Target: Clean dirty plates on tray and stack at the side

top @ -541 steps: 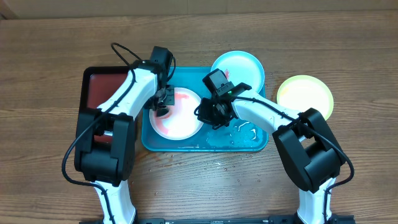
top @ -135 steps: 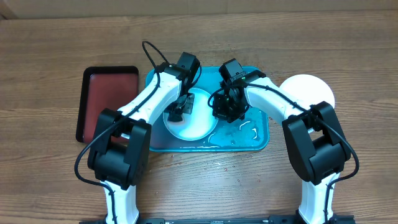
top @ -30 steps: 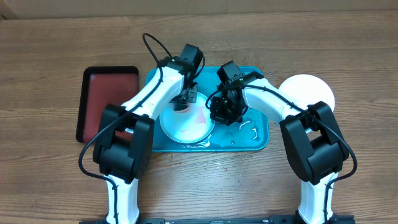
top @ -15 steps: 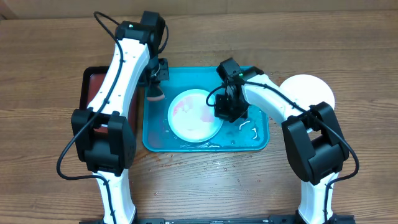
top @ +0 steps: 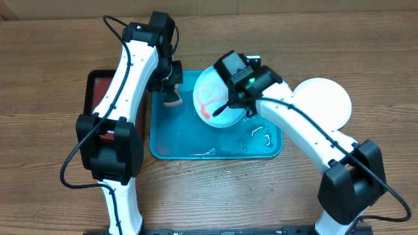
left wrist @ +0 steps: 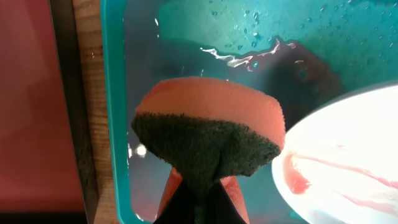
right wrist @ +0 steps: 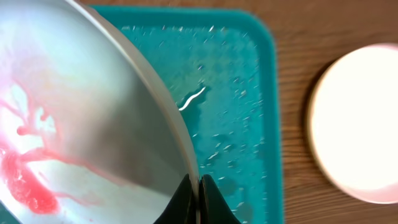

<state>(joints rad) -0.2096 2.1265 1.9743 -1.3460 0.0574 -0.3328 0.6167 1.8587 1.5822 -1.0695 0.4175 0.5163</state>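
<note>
Jaws on the left gripper [top: 171, 86] are closed down on an orange foam sponge with a dark green scouring face [top: 173, 100]. In the overhead view it hangs over the left end of the large turquoise rectangular plastic tray [top: 183, 137], whose long axis runs left to right across the wooden table [top: 52, 52]. The right gripper [top: 227, 108] pinches the rim of a white round plastic plate smeared with red [top: 212, 91], holding it tipped above the tray's far middle part with the smeared face turned up and toward the left arm. Another white round plate [top: 323, 104] lies flat on the table just right of the tray, and a black rectangular tray with a red inside [top: 96, 91] sits just left of it. From the left wrist, the sponge is squeezed into a fold at its lower end, scouring face toward the camera, over the wet tray floor close to the left rim; the smeared plate's edge shows at lower right with a dark shadow on the tray beside it. From the right wrist, the fingertips [right wrist: 213, 198] clamp either side of the plate's thin rim, the plate slanting away to the upper left, with water drops on the tray behind and the other plate well apart on the wood.
</note>
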